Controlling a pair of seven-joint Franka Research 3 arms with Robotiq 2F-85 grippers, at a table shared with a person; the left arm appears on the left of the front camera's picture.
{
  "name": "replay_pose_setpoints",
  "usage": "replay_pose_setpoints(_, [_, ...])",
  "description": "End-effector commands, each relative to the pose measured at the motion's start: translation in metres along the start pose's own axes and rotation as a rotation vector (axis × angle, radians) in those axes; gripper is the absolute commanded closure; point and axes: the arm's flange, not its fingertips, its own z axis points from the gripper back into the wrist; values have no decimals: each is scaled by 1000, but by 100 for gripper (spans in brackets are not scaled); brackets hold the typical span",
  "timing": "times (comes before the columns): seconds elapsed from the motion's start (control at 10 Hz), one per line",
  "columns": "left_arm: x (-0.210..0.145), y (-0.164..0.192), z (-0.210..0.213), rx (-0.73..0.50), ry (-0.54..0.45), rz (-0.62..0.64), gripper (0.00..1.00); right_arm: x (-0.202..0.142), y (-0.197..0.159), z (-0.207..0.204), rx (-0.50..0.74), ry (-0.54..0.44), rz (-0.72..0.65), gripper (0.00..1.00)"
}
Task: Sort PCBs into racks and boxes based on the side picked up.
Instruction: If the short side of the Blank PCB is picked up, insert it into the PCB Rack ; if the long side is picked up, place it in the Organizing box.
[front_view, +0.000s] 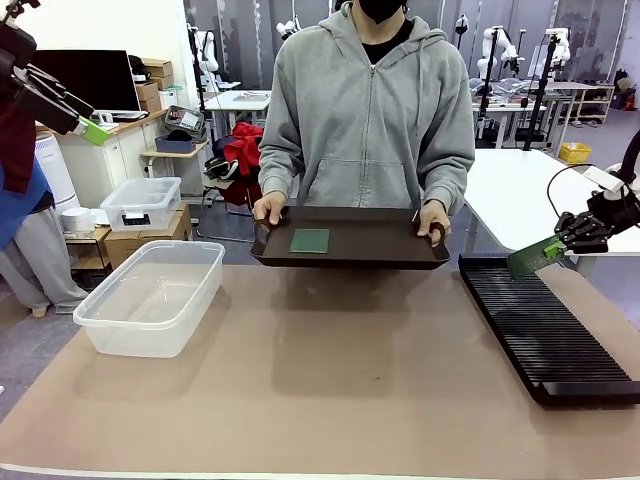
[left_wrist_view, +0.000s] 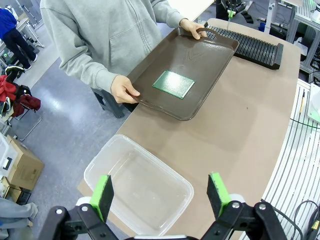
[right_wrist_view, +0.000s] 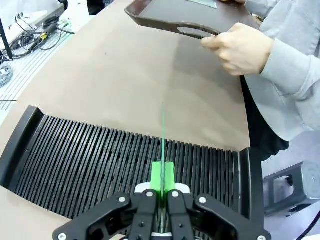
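My right pincer (right_wrist_view: 162, 175) is clamped shut on a thin dark-green rectangular board (right_wrist_view: 163, 132), edge-on above the long black slotted rack (right_wrist_view: 85, 160), presumably to slip into a slot. At twelve o'clock, a person's dark brown tray (right_wrist_view: 165, 20) carries the other board (front_view: 309, 240).

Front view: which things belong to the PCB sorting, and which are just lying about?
Job: gripped PCB in the right gripper; second PCB on the brown tray; black slotted rack; open clear tub.
Lying about: small lidded bin; cardboard boxes; monitor; yellow crate.
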Motion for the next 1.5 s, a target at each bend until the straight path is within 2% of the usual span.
replay_pose_setpoints(0.0, [-2, 0, 0, 0, -1, 4, 0, -2, -2, -2, 4, 0, 2, 98])
replay_pose_setpoints(0.7, [-2, 0, 0, 0, -1, 4, 0, -3, 0, -1, 1, -2, -4, 98])
replay_pose_setpoints(0.8, [-2, 0, 0, 0, -1, 4, 0, -4, 3, -3, 31, -13, -18, 98])
replay_pose_setpoints(1.4, [-2, 0, 0, 0, -1, 4, 0, -11, 5, -19, 30, 35, 31, 98])
